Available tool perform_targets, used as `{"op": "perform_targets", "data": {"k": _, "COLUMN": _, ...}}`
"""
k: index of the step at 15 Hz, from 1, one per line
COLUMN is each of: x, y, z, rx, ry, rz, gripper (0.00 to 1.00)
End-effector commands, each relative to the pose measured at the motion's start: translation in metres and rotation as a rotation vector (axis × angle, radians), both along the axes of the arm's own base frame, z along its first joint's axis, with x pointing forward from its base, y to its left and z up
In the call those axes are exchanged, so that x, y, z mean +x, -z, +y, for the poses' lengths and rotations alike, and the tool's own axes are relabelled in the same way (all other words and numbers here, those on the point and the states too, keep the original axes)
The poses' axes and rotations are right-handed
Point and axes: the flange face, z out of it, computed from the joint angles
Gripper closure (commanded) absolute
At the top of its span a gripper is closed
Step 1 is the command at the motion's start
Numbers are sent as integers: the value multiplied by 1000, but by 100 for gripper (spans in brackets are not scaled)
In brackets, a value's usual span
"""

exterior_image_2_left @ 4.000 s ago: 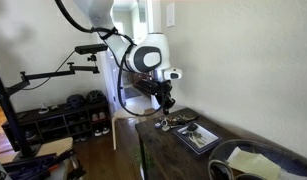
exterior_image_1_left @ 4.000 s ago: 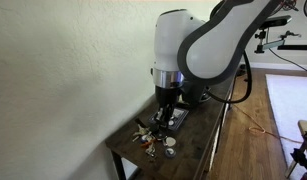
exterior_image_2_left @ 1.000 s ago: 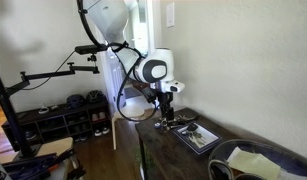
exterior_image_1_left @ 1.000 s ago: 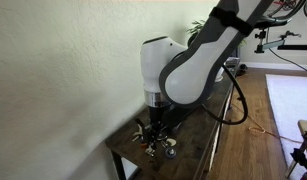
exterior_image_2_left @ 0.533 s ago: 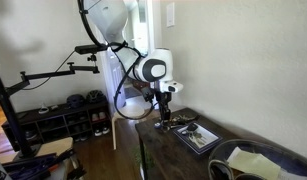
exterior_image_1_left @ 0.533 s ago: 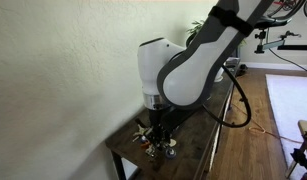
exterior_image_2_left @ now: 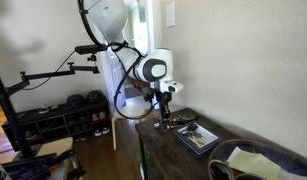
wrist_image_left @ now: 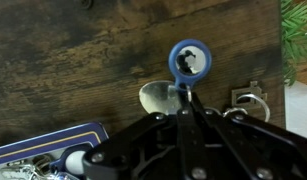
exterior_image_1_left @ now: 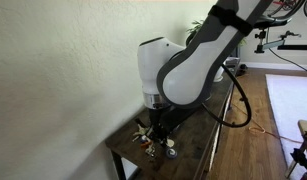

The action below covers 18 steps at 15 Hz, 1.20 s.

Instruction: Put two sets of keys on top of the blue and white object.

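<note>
Dark, knotty wood fills the wrist view: it is the table (wrist_image_left: 83, 60). At 8 o'clock in that picture the corner of the blue and white object (wrist_image_left: 48, 143) lies flat on the wood. Some silvery metal bits (wrist_image_left: 28, 168) sit at its lower edge, cut off too much to make out.

Toward the middle, the gripper (wrist_image_left: 189, 103) comes in from 6 o'clock. Its jaws are drawn tight together, pinching the small ring end of a round blue tag holder. The tag holder's round head stands at 12 o'clock from the fingertips. A round silver fob (wrist_image_left: 158, 97) rests on the wood at 10 o'clock from the tips, right against them. At 3 o'clock from the tips lies a key ring (wrist_image_left: 248, 100), close beside the finger on that side. Green leaves (wrist_image_left: 298, 30) poke in at 2 o'clock.

In an exterior view the white arm (exterior_image_1_left: 178, 70) bends over the end of the table (exterior_image_1_left: 123, 152) beside the pale wall. The gripper (exterior_image_1_left: 157, 138) is down among a scatter of keys (exterior_image_1_left: 163, 149).

In an exterior view the gripper (exterior_image_2_left: 162, 122) is lowered onto the table (exterior_image_2_left: 158, 150). The blue and white object (exterior_image_2_left: 198, 137) lies at 4 o'clock from it, near but apart from the tips. A round dish (exterior_image_2_left: 255, 160) holding something yellow sits farther off at 4 o'clock.
</note>
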Motion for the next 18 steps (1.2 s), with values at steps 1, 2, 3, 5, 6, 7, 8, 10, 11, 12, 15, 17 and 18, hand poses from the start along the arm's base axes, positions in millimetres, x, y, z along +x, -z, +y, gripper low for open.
{"op": "perform_targets", "data": {"k": 1, "x": -1, "y": -5, "z": 0, "rx": -8, "ry": 29, "rz": 15, "gripper": 96}}
{"op": "perform_targets", "data": {"k": 2, "x": -2, "y": -6, "z": 0, "rx": -6, "ry": 27, "rz": 14, "gripper": 96}}
{"op": "perform_targets", "data": {"k": 3, "x": -3, "y": -8, "z": -1, "rx": -2, "ry": 22, "rz": 12, "gripper": 97}}
{"op": "perform_targets", "data": {"k": 5, "x": -5, "y": -15, "z": -1, "rx": 0, "ry": 12, "rz": 4, "gripper": 97}}
{"op": "perform_targets", "data": {"k": 6, "x": -5, "y": -18, "z": -1, "rx": 3, "ry": 8, "rz": -1, "gripper": 97}}
{"op": "perform_targets", "data": {"k": 7, "x": -6, "y": -23, "z": -1, "rx": 5, "ry": 3, "rz": -8, "gripper": 97}}
{"op": "perform_targets", "data": {"k": 8, "x": -6, "y": -27, "z": -2, "rx": 1, "ry": 3, "rz": -15, "gripper": 97}}
{"op": "perform_targets", "data": {"k": 10, "x": -6, "y": -35, "z": -3, "rx": 3, "ry": -2, "rz": -29, "gripper": 97}}
{"op": "perform_targets", "data": {"k": 11, "x": -5, "y": -40, "z": -5, "rx": 3, "ry": -3, "rz": -39, "gripper": 97}}
{"op": "perform_targets", "data": {"k": 12, "x": -5, "y": -44, "z": -6, "rx": 3, "ry": -3, "rz": -47, "gripper": 97}}
{"op": "perform_targets", "data": {"k": 15, "x": -3, "y": -57, "z": -11, "rx": -2, "ry": -4, "rz": -71, "gripper": 97}}
{"op": "perform_targets", "data": {"k": 17, "x": -1, "y": -64, "z": -15, "rx": -4, "ry": -4, "rz": -85, "gripper": 97}}
{"op": "perform_targets", "data": {"k": 18, "x": 0, "y": -68, "z": -18, "rx": -8, "ry": -2, "rz": -93, "gripper": 97}}
